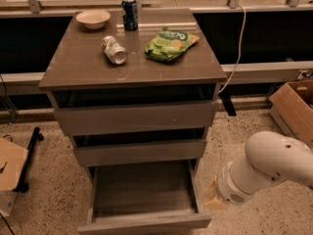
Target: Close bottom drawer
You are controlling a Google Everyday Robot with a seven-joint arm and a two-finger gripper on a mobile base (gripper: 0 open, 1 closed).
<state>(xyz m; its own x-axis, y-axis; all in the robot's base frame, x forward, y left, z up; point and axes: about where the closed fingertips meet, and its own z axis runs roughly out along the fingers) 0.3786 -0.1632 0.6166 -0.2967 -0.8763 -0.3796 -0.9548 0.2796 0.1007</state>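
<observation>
The bottom drawer (143, 192) is the lowest of the cabinet's three grey-brown drawers. It stands pulled far out, showing a bare grey floor, and its flat front (146, 224) is near the lower edge of the view. My white arm (266, 168) reaches in from the right. My gripper (213, 199) shows only as a tan tip at the arm's end, just right of the drawer's right side wall and close to its front corner. I cannot tell whether it touches the drawer.
The two upper drawers (134, 119) are slightly ajar. On the cabinet top (78, 67) are a bowl (93, 18), an upright can (129, 13), a can lying on its side (114, 50) and a green chip bag (170, 44). Cardboard boxes sit at right (293, 106) and left (10, 173).
</observation>
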